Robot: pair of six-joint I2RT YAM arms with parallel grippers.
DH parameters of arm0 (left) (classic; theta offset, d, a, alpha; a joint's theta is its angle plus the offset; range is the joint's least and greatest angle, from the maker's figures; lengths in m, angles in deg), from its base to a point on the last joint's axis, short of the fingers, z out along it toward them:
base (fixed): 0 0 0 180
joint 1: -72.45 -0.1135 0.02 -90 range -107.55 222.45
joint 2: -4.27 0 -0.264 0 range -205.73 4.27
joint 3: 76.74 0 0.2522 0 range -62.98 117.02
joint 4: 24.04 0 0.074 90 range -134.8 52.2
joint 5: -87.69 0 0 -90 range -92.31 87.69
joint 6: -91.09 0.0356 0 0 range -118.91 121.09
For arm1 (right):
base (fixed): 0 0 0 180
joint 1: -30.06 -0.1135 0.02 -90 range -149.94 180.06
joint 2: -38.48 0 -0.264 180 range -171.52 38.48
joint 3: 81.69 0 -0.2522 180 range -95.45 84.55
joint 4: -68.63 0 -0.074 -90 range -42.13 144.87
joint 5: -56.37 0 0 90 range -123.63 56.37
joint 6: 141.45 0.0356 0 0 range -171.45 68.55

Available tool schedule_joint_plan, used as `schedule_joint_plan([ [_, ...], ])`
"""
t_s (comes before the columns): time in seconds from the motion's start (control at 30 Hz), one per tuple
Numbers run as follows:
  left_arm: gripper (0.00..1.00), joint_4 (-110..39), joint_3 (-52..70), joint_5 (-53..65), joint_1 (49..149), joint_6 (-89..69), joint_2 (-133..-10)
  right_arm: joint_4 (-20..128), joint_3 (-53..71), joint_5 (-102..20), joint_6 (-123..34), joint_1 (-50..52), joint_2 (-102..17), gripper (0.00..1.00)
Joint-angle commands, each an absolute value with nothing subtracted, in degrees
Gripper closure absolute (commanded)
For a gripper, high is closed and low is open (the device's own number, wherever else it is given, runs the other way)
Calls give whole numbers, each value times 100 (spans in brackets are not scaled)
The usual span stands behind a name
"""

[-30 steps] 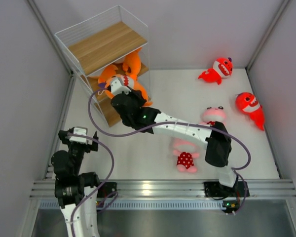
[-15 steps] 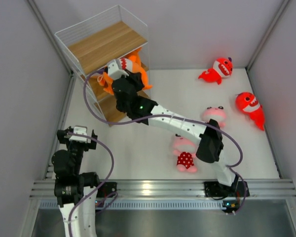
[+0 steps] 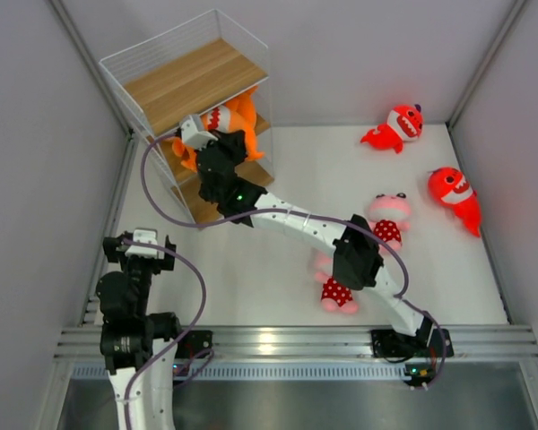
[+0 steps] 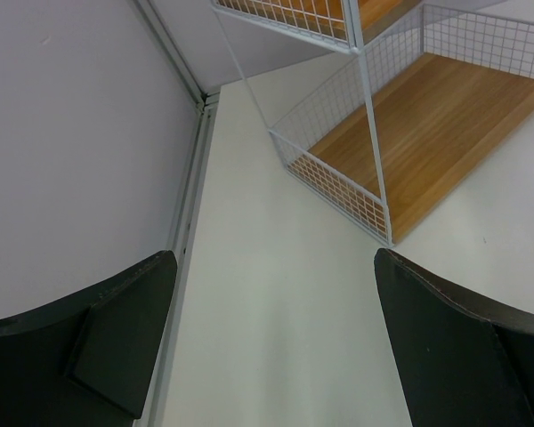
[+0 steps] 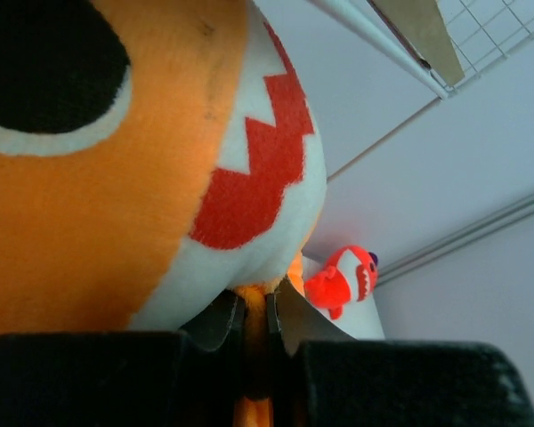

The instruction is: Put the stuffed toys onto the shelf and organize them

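**Left:** my left fingers (image 4: 116, 329) stand spread and empty above the tabletop (image 4: 276, 294), just beside the shelf (image 3: 188, 81).

**Centre:** my right fingers (image 5: 215, 322) are clenched on a thin fold of the orange shark (image 3: 229, 116), which is held at the open side of the shelf's middle tier.

**Risks, as I judge them:** so narrow a pinch may slip, and the bulky body may snag the wire frame or nudge the rack.

**Right:** pink animals (image 3: 387, 210) and red sharks (image 3: 396, 125) lie on the tabletop, not yet shelved.
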State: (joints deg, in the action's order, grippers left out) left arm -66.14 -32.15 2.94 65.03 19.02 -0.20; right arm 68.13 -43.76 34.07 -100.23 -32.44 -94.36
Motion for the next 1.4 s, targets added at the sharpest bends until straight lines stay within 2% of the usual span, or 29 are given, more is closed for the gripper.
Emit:
schedule_joint_plan([
  [0.0,1,-6320,-3283,226,6524,1823,128,6037,-4729,2669,-9217,-3287,-9301,100],
  [0.17,1,-6294,-3309,217,6516,1831,207,5558,-4773,1674,-8346,-3375,-9020,100],
  [0.37,1,-6303,-3336,252,6516,1832,216,5662,-4790,1629,-8186,-3375,-8940,100],
  [0.53,1,-6294,-3362,261,6516,1832,216,6040,-4940,2856,-8887,-3366,-9063,100],
  [0.63,1,-6303,-3353,252,6516,1823,207,6742,-4809,3551,-10047,-3314,-9133,100],
  [0.9,1,-6303,-3380,234,6516,1840,277,8429,-3931,4502,-11981,-3103,-9073,100],
  [0.97,1,-6303,-3380,252,6516,1841,278,8364,-3508,4460,-11505,-3103,-8740,100],
  [1.1,1,-6311,-3389,252,6524,1858,286,6596,-3814,3907,-9805,-3243,-8317,100],
  [1.37,1,-6303,-3380,252,6524,1849,295,7341,-3745,4292,-10866,-3050,-8737,100],
])
